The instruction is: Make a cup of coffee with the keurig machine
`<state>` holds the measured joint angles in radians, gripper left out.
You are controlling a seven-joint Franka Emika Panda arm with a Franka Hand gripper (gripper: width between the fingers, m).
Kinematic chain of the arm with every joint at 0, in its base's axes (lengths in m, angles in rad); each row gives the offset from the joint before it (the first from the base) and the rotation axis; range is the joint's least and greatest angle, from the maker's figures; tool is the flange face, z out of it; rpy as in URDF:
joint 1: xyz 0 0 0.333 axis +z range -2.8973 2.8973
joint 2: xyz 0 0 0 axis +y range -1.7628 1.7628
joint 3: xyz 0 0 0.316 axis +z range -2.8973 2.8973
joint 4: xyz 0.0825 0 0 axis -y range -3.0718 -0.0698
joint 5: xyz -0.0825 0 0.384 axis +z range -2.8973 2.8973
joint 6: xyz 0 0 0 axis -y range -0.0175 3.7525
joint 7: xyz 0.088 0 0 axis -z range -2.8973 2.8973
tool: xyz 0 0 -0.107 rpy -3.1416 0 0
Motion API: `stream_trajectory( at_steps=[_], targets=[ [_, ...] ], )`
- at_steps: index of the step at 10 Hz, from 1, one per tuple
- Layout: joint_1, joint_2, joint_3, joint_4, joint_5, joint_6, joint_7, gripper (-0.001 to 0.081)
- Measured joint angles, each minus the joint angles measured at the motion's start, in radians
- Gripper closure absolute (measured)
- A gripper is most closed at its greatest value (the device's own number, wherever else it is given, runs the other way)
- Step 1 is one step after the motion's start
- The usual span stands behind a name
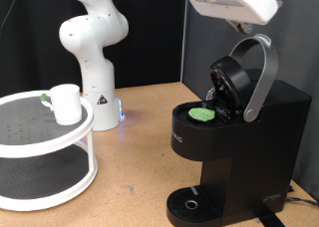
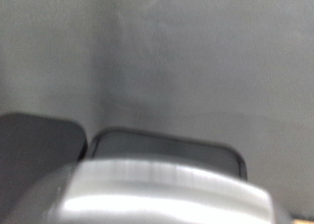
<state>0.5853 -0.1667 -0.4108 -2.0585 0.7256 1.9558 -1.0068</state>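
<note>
The keurig machine [image 1: 234,137] is sitting on the wooden worktop [image 1: 140,137] with its silver-grey lid handle [image 1: 261,78] raised, exposing a green-topped pod [image 1: 203,114] in the open chamber, apparently so the pod can be loaded. The end effector [image 1: 239,6] is hovering just above the handle; its fingers are hidden, so I cannot tell its opening. The cup [image 1: 66,103] is waiting well apart on a white two-tier stand [image 1: 45,152].

Cut off and blurred parts

The tool [image 1: 234,3] ran off the exterior view's top edge, fingers barely seen; the keurig machine [image 2: 162,190] was blurred in the wrist view.
</note>
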Motion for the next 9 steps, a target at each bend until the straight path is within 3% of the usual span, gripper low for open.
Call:
stream_trajectory(
  at_steps=[2, 4, 6, 9],
  targets=[
    [-0.017, 0.000, -0.005, -0.010, -0.019, 0.001, 0.002, 0.0805],
    [-0.020, 0.000, -0.009, -0.008, 0.021, 0.020, -0.007, 0.0805],
    [-0.016, -0.002, -0.007, 0.022, 0.110, 0.026, -0.034, 0.0805],
    [-0.006, 0.011, 0.025, 0.057, 0.082, 0.030, 0.003, 0.0805]
  ],
)
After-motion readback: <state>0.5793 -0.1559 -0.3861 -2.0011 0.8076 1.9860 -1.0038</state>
